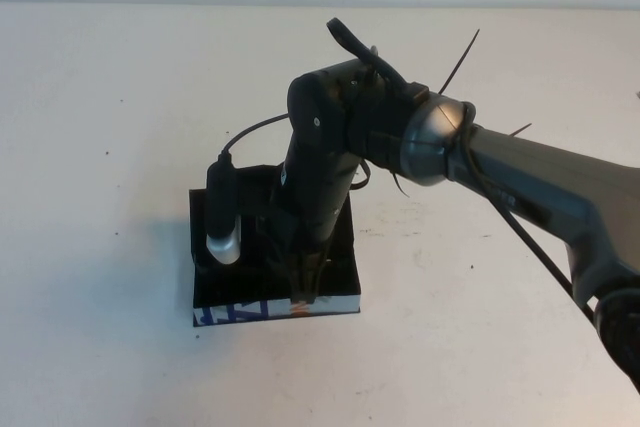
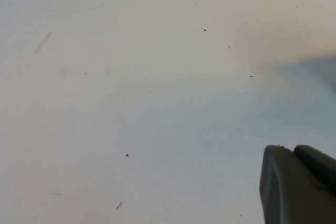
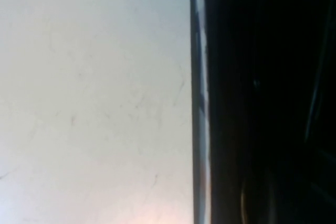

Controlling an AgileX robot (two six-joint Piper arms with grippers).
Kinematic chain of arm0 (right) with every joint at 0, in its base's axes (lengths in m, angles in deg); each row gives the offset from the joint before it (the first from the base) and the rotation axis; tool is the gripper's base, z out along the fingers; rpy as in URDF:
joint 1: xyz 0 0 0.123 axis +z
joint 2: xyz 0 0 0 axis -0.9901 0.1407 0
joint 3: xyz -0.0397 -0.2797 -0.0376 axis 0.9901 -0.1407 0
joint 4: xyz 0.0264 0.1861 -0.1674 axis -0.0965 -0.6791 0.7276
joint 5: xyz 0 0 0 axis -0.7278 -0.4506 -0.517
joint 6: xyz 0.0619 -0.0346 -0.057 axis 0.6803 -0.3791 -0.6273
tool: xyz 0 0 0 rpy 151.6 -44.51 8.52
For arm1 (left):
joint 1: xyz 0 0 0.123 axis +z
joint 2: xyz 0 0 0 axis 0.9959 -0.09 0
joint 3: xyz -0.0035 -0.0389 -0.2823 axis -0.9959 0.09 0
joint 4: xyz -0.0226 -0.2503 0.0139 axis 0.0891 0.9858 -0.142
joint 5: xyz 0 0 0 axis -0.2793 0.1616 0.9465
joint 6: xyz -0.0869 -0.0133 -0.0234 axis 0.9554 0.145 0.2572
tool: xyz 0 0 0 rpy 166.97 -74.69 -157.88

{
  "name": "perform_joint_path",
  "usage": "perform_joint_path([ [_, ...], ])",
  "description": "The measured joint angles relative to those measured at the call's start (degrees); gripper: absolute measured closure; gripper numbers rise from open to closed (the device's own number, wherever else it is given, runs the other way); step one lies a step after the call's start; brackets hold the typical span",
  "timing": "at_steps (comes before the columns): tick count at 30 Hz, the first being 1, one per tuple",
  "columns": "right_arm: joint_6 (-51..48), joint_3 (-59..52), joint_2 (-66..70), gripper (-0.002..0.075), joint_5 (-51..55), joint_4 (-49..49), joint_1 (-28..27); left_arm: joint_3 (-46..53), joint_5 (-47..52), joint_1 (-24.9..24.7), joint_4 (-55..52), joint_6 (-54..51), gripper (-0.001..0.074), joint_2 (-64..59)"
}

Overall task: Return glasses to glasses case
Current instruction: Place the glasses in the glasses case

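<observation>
Low over the glasses case [image 1: 275, 287], right hand [image 1: 305, 292], grip unclear, left hand [image 2: 299, 187] elsewhere.

Pale table [image 1: 120, 127], perhaps white wall

You see the black glasses case [image 1: 345, 277] lying open on the table, its blue-and-white patterned front edge facing you; the glasses can't be made out.

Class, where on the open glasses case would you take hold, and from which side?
Pinch the patterned front wall of the glasses case from above: it stands thin and upright, with the top open. The right gripper is down at that wall; the left gripper hangs over the table.
</observation>
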Motion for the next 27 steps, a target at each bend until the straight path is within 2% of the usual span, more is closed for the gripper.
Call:
perform_joint_path([
  [27,-0.21,0.11,-1.79,0.0697,3.81,0.62,0.0,0.0,0.0,0.0,0.0,0.0,0.0736,0.0],
])
